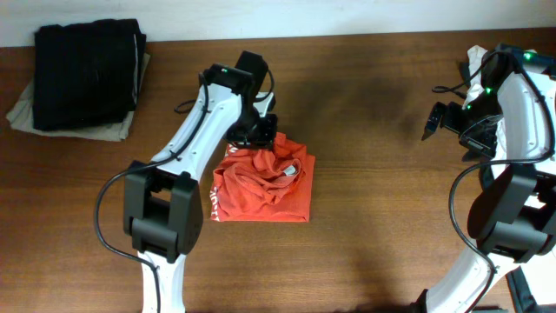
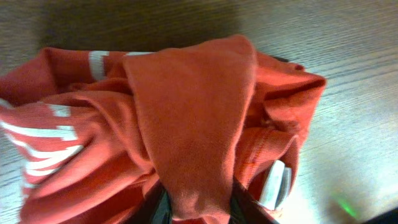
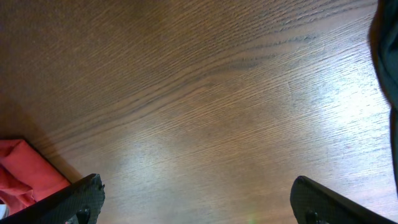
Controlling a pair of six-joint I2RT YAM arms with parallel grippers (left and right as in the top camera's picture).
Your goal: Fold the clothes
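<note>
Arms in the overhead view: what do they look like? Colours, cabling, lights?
Both left arm and right arm have white link shells, black joint housings and loose black cables looping alongside. Only the right arm shows small green lights near the wrist. The left gripper and right gripper are black.

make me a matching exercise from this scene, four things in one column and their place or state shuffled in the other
Things:
1. T-shirt
2. black pile
3. left gripper
4. right gripper

Place or state:
a. folded, far left corner
b. wide open, holding nothing
c. crumpled in the middle
d. closed on orange fabric

Pairs: 1-c, 2-a, 3-d, 4-b
</note>
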